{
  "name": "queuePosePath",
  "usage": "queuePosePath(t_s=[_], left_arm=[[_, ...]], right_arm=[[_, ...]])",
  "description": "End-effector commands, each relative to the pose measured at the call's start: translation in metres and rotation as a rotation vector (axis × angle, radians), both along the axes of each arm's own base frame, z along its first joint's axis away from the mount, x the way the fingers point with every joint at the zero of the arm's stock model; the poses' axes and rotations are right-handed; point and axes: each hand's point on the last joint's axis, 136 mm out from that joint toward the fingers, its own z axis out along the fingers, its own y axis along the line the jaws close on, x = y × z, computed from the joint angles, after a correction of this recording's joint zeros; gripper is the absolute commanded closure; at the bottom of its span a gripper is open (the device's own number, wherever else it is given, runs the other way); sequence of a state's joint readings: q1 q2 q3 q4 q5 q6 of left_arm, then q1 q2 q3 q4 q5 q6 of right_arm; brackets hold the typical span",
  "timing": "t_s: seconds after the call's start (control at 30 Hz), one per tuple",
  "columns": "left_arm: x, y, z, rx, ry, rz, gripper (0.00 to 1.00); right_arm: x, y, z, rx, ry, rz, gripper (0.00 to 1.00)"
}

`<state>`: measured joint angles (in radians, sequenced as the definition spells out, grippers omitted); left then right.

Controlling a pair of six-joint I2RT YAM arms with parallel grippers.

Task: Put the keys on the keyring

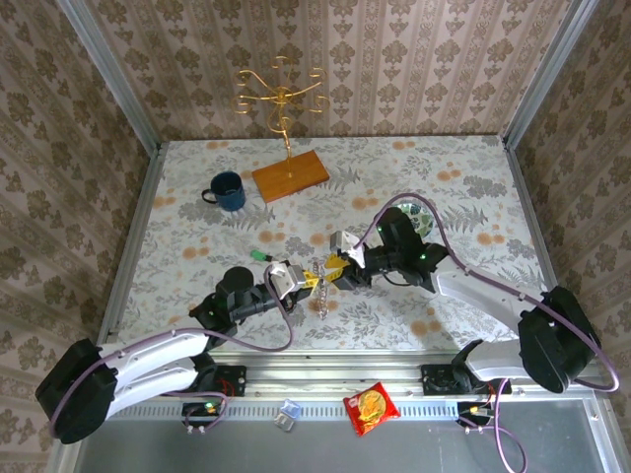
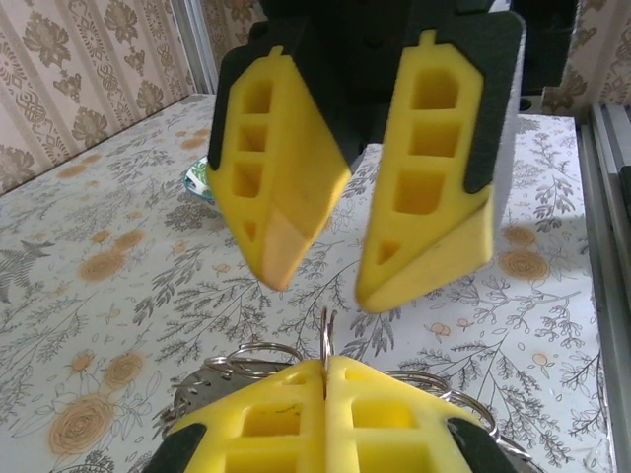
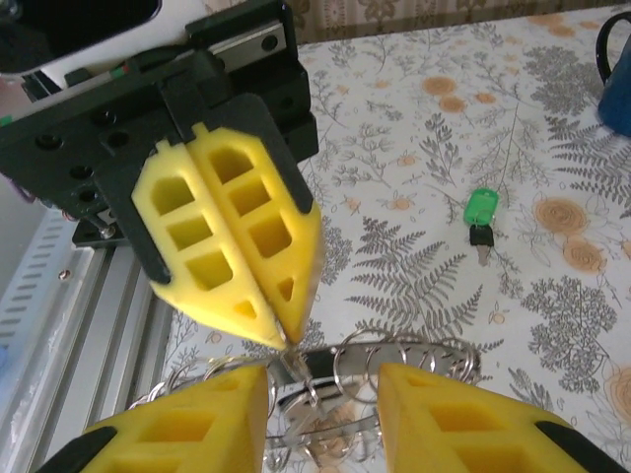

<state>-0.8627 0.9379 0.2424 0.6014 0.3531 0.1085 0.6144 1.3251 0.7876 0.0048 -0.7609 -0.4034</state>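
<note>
Above the table's near middle, my left gripper (image 1: pixel 304 279) (image 2: pixel 325 367) is shut on the keyring (image 2: pixel 327 340), a thin silver ring standing on edge between its yellow pads. Several more rings on a metal holder (image 3: pixel 424 365) hang below it. My right gripper (image 1: pixel 340 267) (image 3: pixel 323 376) faces the left one tip to tip, open, its fingers just short of the ring bunch without touching it. The left gripper (image 3: pixel 285 340) pinches the ring right above the right gripper's gap. A green-headed key (image 1: pixel 258 256) (image 3: pixel 481 215) lies flat on the tablecloth, left of both grippers.
A blue mug (image 1: pixel 228 190) stands at the back left beside a wooden base (image 1: pixel 290 174) carrying a gold wire stand (image 1: pixel 281 95). A red snack packet (image 1: pixel 371 408) lies on the near rail. Side walls close in the table.
</note>
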Motion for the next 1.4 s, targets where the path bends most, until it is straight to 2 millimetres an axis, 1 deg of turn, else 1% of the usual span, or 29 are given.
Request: queuePosePath(t_s=[0.0, 0.27, 0.33, 0.37, 0.4, 0.47, 0.53, 0.57, 0.6, 0.63, 0.77, 0.9, 1.0, 1.13, 1.27, 1.37], left_arm=[[-0.003, -0.003, 0.021, -0.090, -0.029, -0.024, 1.00], [-0.002, -0.004, 0.023, -0.106, -0.031, -0.029, 1.00], [-0.002, -0.004, 0.024, -0.110, -0.031, -0.025, 1.00], [-0.002, -0.004, 0.024, -0.112, -0.030, -0.025, 1.00], [-0.001, -0.004, 0.024, -0.112, -0.028, -0.021, 1.00], [0.004, -0.002, 0.023, -0.104, -0.020, 0.007, 0.99], [0.006, -0.001, 0.020, -0.084, -0.011, 0.022, 0.77], [0.007, 0.000, 0.019, -0.070, -0.007, 0.027, 0.70], [0.007, 0.001, 0.016, -0.050, -0.003, 0.030, 0.67], [0.007, 0.001, 0.015, -0.033, -0.002, 0.028, 0.67], [0.006, -0.001, 0.009, 0.047, -0.002, 0.006, 0.68], [0.006, -0.004, 0.012, 0.066, -0.013, -0.013, 0.71], [0.007, -0.006, 0.015, 0.069, -0.021, -0.028, 0.76], [0.007, -0.009, 0.017, 0.070, -0.021, -0.046, 0.79], [0.008, -0.013, 0.018, 0.076, -0.019, -0.062, 0.83], [0.009, -0.014, 0.020, 0.074, -0.025, -0.068, 0.87]], right_arm=[[-0.003, 0.008, 0.006, 0.051, 0.012, 0.038, 0.67], [-0.007, 0.013, 0.002, 0.051, 0.029, 0.073, 0.78], [-0.007, 0.014, 0.003, 0.051, 0.031, 0.075, 0.88], [-0.007, 0.014, 0.004, 0.052, 0.031, 0.080, 0.97], [-0.007, 0.014, 0.004, 0.048, 0.033, 0.082, 1.00], [-0.007, 0.012, 0.005, 0.030, 0.026, 0.079, 1.00], [-0.007, 0.009, 0.007, 0.005, 0.003, 0.076, 1.00], [-0.007, 0.007, 0.008, -0.010, -0.010, 0.074, 1.00], [-0.007, 0.006, 0.009, -0.029, -0.018, 0.076, 1.00], [-0.007, 0.004, 0.010, -0.045, -0.026, 0.077, 1.00], [-0.008, -0.002, 0.007, -0.146, -0.065, 0.090, 1.00], [-0.011, -0.005, 0.007, -0.225, -0.100, 0.111, 1.00], [-0.013, -0.005, 0.008, -0.266, -0.126, 0.128, 1.00], [-0.015, -0.001, 0.012, -0.290, -0.155, 0.148, 1.00], [-0.018, 0.007, 0.018, -0.280, -0.174, 0.172, 1.00], [-0.022, 0.011, 0.021, -0.269, -0.174, 0.189, 1.00]])
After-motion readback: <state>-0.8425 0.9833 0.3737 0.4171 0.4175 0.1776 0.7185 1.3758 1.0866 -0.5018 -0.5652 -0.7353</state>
